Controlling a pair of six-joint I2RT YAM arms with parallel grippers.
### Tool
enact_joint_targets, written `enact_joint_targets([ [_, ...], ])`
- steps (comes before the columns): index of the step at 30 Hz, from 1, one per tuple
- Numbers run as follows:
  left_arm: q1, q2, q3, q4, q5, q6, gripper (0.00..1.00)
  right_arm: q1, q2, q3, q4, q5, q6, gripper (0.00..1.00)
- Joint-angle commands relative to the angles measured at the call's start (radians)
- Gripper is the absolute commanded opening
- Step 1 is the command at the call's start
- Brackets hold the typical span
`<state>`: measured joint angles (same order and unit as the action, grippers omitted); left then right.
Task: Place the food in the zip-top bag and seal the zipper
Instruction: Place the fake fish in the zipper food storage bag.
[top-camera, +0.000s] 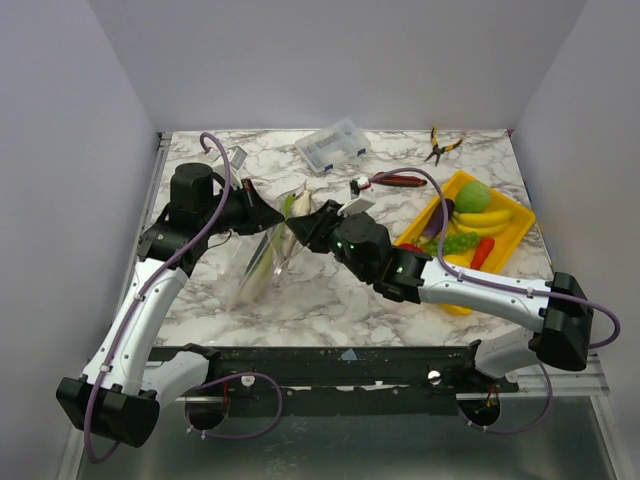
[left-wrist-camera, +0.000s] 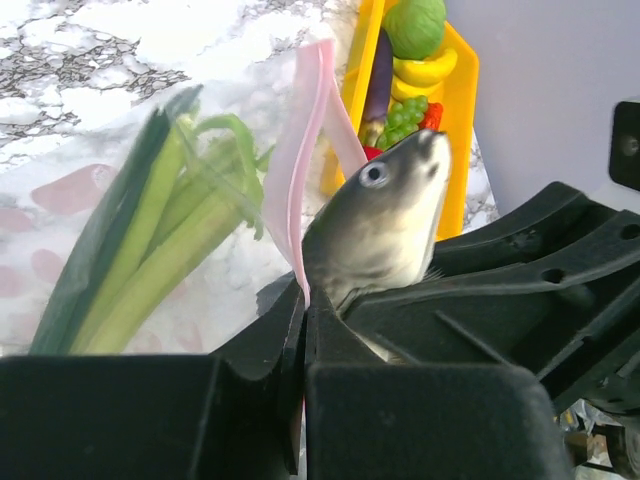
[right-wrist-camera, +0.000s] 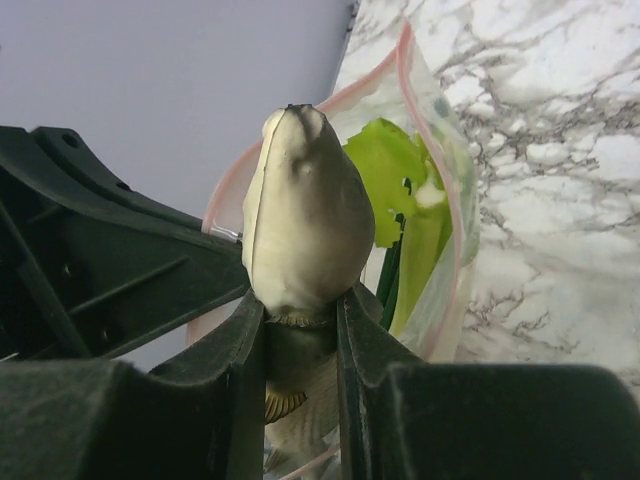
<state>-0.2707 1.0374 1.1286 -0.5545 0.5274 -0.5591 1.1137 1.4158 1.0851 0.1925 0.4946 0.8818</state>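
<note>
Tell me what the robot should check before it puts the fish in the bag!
1. Right gripper holds the grey plastic toy fish: ok, fingers on either side of its body.
2. Left gripper pinches the pink press-seal strip of the floppy clear plastic bag: ok.
3. Bag mouth gapes open: ok.
4. Fish's nose inside the mouth: not ok, it is outside.
5. Green-white celery stalk bagged: ok.
6. All toy food out of the yellow rectangular tray: not ok, several pieces lie there.
</note>
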Motion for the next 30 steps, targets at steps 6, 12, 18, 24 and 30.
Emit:
enact_joint_targets([
  [6,-0.005,-0.031,0.037,0.018,-0.023,-0.009,0.00,0.011,0.070,0.121,-0.251,-0.112,0.135,0.41],
  [12,-0.005,-0.037,0.040,0.010,-0.024,-0.007,0.00,0.011,0.109,0.182,-0.359,-0.089,0.141,0.62],
  [18,-0.005,-0.043,0.044,0.001,-0.023,-0.003,0.00,0.009,0.093,0.213,-0.421,-0.022,0.080,0.67],
  [24,-0.005,-0.044,0.046,-0.004,-0.014,-0.004,0.00,0.008,0.084,0.219,-0.443,0.061,-0.008,0.68],
  [30,-0.005,-0.059,0.062,-0.023,-0.002,-0.007,0.00,0.001,0.115,0.232,-0.408,0.060,-0.036,0.67],
])
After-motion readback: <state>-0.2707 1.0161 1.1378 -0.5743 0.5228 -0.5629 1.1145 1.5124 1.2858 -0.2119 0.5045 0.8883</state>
